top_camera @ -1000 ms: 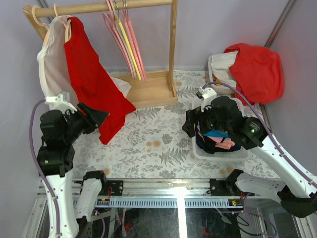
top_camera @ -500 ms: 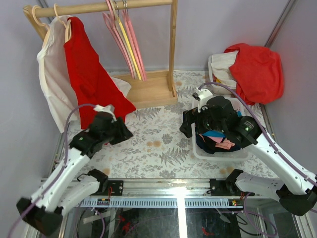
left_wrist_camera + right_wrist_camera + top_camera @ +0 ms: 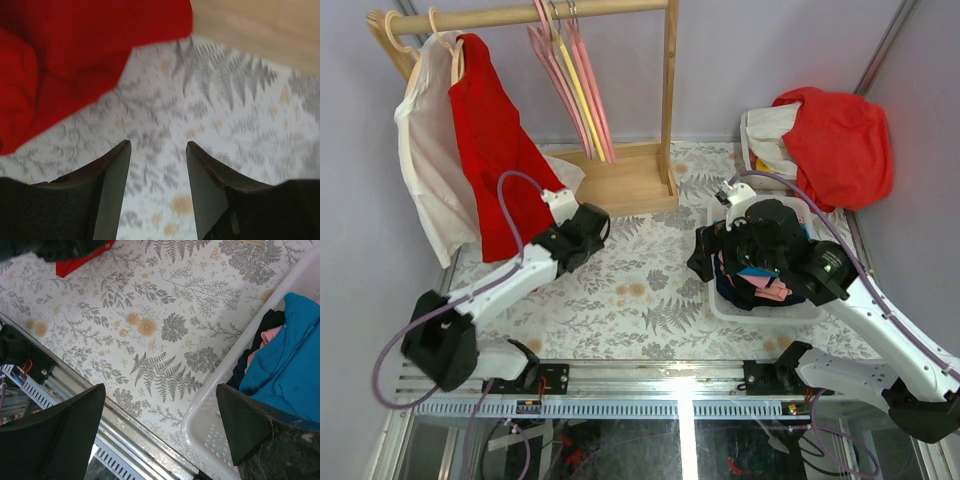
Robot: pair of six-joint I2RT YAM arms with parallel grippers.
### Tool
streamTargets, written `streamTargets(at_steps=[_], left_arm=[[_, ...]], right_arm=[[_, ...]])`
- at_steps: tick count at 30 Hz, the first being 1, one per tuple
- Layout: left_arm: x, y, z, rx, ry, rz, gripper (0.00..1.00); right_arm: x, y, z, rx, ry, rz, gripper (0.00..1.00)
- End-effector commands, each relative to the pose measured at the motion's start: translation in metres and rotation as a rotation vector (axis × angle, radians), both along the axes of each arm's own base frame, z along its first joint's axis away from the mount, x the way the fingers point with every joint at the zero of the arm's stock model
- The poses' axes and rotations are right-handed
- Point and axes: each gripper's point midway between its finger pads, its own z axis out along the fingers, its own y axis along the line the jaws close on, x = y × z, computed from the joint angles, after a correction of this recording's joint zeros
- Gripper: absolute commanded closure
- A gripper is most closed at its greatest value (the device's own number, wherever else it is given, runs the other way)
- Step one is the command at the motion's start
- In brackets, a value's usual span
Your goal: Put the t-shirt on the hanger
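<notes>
The red t-shirt (image 3: 490,140) hangs at the left end of the rack from the pale wooden hanger (image 3: 455,62), whose hook sits over the rod. Its lower cloth reaches down to the table, and it fills the upper left of the left wrist view as the t-shirt (image 3: 60,55). My left gripper (image 3: 602,222) is just right of that hem, low over the fern-print table. In its own view the left gripper (image 3: 157,150) is open, with only tablecloth between its jaws. My right gripper (image 3: 701,256) hovers at the left rim of the laundry basket. Up close the right gripper (image 3: 160,392) is wide open and holds nothing.
A white t-shirt (image 3: 425,160) hangs left of the red one. Pink hangers (image 3: 548,60) and a yellow hanger (image 3: 582,95) hang mid-rod. The rack's wooden base (image 3: 625,185) lies behind my left gripper. A white basket (image 3: 760,312) holds clothes; a red-orange garment (image 3: 840,140) lies at back right.
My left arm has swung from the table's left edge rightward to the rack's base, and the red hem still hangs where it did. The right arm has barely shifted.
</notes>
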Motion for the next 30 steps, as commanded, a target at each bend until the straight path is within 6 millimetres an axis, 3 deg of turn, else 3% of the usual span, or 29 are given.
streamTargets(at_steps=[1, 3, 9, 15, 21, 25, 30], left_arm=[[0.072, 0.045, 0.013, 0.061, -0.121, 0.200, 0.53], [0.091, 0.060, 0.005, 0.071, -0.102, 0.229, 0.54], [0.139, 0.081, 0.010, 0.119, -0.112, 0.277, 0.48], [0.181, 0.084, 0.004, 0.166, -0.106, 0.260, 0.42], [0.194, 0.117, -0.013, 0.196, -0.027, 0.343, 0.38], [0.207, 0.121, -0.013, 0.205, -0.031, 0.344, 0.37], [0.217, 0.129, -0.027, 0.233, 0.014, 0.356, 0.38]], right_arm=[[0.003, -0.008, 0.007, 0.008, -0.044, -0.020, 0.01], [0.001, -0.010, 0.008, 0.008, -0.050, -0.020, 0.01], [0.003, -0.013, 0.001, -0.016, -0.053, -0.022, 0.01], [0.004, -0.016, -0.010, -0.030, -0.048, -0.024, 0.01], [0.002, -0.017, -0.015, -0.032, -0.046, -0.023, 0.01], [0.002, -0.017, -0.021, -0.034, -0.040, -0.021, 0.01], [0.003, -0.015, -0.020, -0.030, -0.042, -0.012, 0.01]])
